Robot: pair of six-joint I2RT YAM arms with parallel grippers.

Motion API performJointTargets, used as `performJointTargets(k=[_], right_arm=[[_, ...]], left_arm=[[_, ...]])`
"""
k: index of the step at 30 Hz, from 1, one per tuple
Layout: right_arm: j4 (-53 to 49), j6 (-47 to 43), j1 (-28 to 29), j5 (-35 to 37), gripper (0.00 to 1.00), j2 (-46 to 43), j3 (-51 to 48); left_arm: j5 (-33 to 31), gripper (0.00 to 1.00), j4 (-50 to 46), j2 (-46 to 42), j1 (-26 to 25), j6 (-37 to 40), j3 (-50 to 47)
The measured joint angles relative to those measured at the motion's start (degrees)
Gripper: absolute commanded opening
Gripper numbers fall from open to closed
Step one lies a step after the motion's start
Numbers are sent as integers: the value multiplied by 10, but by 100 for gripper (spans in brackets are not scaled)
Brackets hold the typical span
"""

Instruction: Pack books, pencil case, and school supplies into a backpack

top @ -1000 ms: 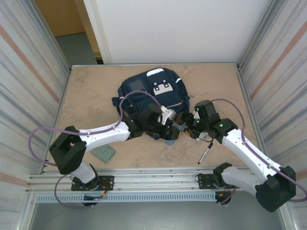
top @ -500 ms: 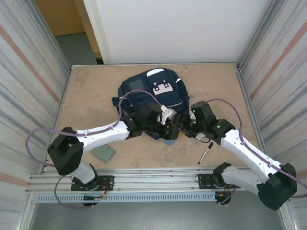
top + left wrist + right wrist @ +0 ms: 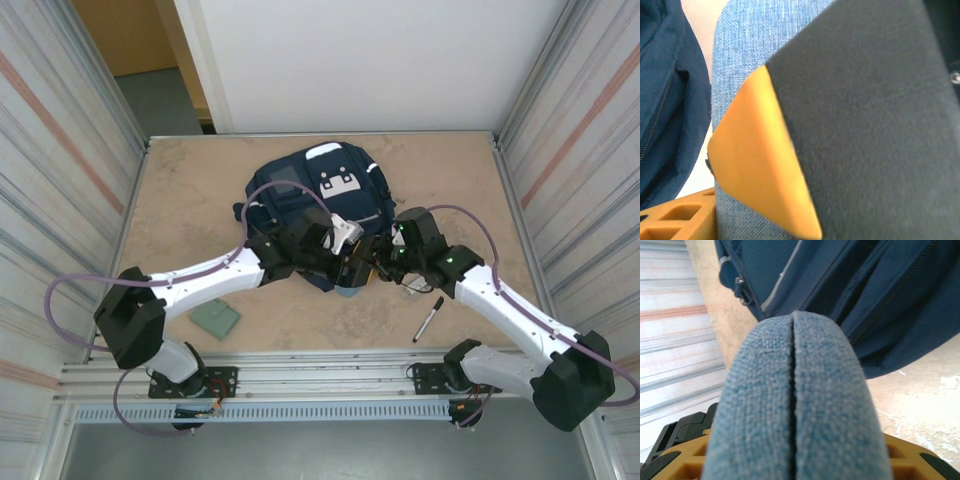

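Observation:
The navy backpack (image 3: 320,195) lies mid-table, its front pocket towards the arms. Both grippers meet just in front of it. The blue-grey pencil case (image 3: 347,291) hangs there above the table. My left gripper (image 3: 345,272) is shut on it; the case (image 3: 755,40) rests against its orange finger (image 3: 675,220). My right gripper (image 3: 372,265) has its jaws closed against the sides of the case's rounded end (image 3: 800,405), facing the backpack's open zip (image 3: 880,300). The black marker (image 3: 429,320) and the grey-green pad (image 3: 216,318) lie on the table. The books are out of view.
Ribbed metal walls (image 3: 60,170) close the table in on the left and right. A rail (image 3: 330,375) runs along the near edge. Bare tabletop (image 3: 190,200) stretches to the left of the backpack, and more lies to its right.
The right gripper has moved left onto the pencil case and its jaws have narrowed onto it. The left arm has shifted slightly towards the backpack, holding the case.

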Motion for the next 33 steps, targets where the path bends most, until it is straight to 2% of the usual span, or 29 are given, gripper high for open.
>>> performJointTargets(k=[4,9,11,13,17,23,27,33], right_arm=[[2,-1,-44,-19,35,-11,0],[-33,-23,-168,-43,35,-24,0],[-45,-36,-214,-56,35,-30,0],[-53,-46,-253,-70,35,-32,0],[-69,-63,-306,-97,35,-41,0],[-87,-84,-320,-122,32,-55,0],[-92,-88,-321,-126,32,-60,-6],[-105,-92,-321,-129,31,-76,-16]], left_arm=[[23,68,-2,-35,28,10,-10],[11,80,-73,-78,75,75,7],[-29,93,-111,-78,78,122,26],[-79,98,-144,-73,78,162,40],[-164,99,-186,-24,90,235,71],[-241,99,-205,81,86,353,103],[-281,94,-216,142,73,409,131],[-338,51,-236,215,77,431,196]])
